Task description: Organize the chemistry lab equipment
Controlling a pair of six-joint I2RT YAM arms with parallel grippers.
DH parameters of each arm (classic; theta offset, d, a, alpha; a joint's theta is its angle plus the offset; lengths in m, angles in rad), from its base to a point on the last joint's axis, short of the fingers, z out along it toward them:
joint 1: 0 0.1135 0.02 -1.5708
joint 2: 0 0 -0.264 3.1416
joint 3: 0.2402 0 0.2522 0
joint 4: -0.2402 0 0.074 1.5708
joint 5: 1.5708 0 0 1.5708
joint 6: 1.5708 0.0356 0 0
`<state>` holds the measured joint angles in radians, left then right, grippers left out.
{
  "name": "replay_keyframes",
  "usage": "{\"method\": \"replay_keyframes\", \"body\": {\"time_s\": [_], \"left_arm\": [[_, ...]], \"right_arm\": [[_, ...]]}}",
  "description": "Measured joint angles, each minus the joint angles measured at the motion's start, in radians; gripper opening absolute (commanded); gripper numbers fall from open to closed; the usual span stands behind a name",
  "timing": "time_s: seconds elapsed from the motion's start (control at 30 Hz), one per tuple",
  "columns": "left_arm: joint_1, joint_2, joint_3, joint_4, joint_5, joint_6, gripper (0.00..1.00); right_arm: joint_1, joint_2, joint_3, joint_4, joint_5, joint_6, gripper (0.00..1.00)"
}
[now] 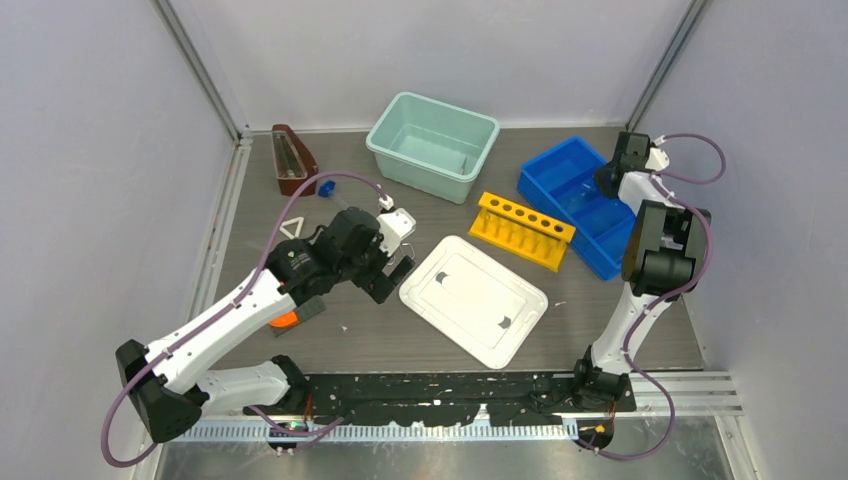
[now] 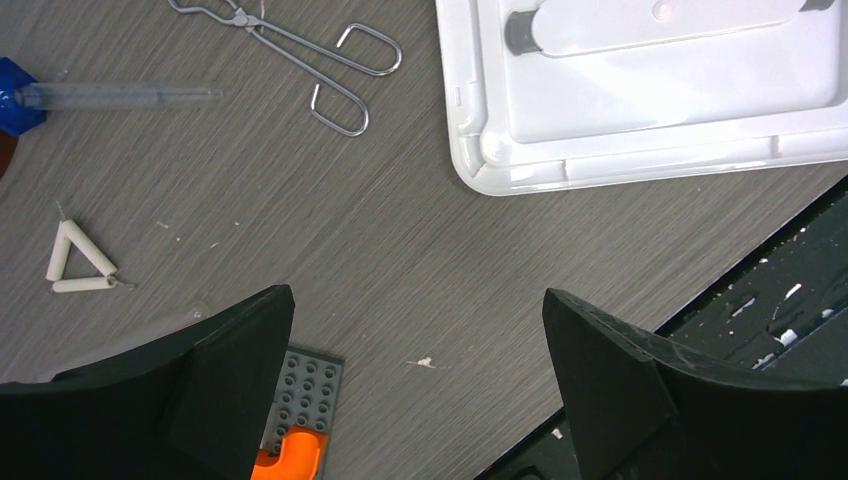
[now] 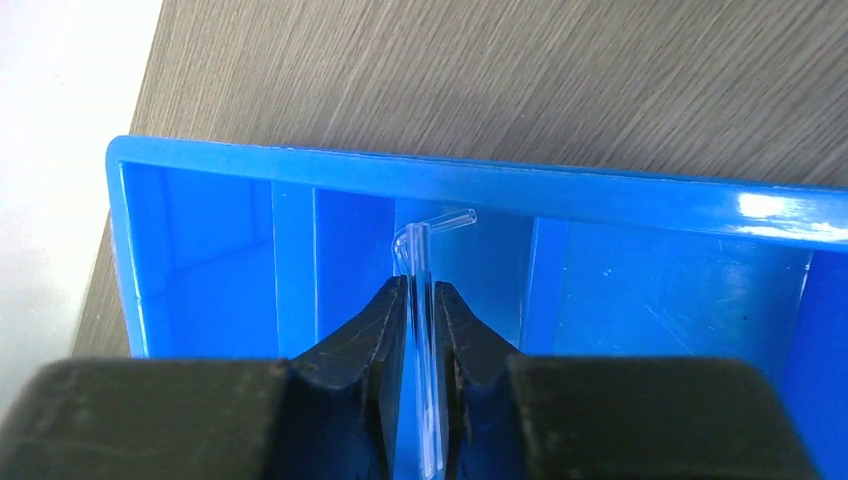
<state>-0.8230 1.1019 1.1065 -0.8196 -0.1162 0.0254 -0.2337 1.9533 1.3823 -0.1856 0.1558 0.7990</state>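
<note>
Sorting appears barely begun: the right gripper (image 3: 420, 300), clamped on a straight glass rod (image 3: 425, 250), holds it over the blue bin (image 3: 600, 185) at 2 o'clock, while the left gripper (image 2: 415, 320), open, hovers near wire tongs (image 2: 300, 45), white triangle (image 2: 80, 262) and blue knob (image 2: 12, 95) loose at 10 o'clock.

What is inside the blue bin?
Only a straight glass rod, held by the right gripper, and a bent glass piece behind it show in the blue bin; the gripper hides the floor beneath it.
</note>
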Motion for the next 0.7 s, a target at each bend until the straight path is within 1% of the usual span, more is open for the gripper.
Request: {"method": "replay_keyframes", "body": {"time_s": [0.07,0.1,0.2,0.27,0.47,0.6,0.7], "left_arm": [[0.000,0.000,0.000,0.000,-0.014,0.000,1.00],[0.000,0.000,0.000,0.000,-0.019,0.000,1.00],[0.000,0.000,0.000,0.000,-0.034,0.000,1.00],[0.000,0.000,0.000,0.000,-0.045,0.000,1.00],[0.000,-0.011,-0.017,0.001,-0.112,-0.003,1.00],[0.000,-0.026,-0.039,0.013,-0.168,-0.014,1.00],[0.000,-0.045,-0.065,0.026,-0.227,-0.033,1.00]], "right_arm": [[-0.001,0.000,0.001,-0.005,0.001,0.000,0.30],[-0.002,0.000,0.002,-0.006,0.001,-0.001,0.31],[-0.002,0.000,0.002,-0.024,0.002,-0.004,0.40],[-0.002,0.000,0.008,-0.047,0.003,-0.013,0.42],[-0.002,-0.025,0.071,-0.167,-0.003,-0.047,0.43],[0.005,-0.122,0.074,-0.254,-0.014,-0.074,0.43],[0.015,-0.238,0.065,-0.299,-0.025,-0.092,0.43]]}}
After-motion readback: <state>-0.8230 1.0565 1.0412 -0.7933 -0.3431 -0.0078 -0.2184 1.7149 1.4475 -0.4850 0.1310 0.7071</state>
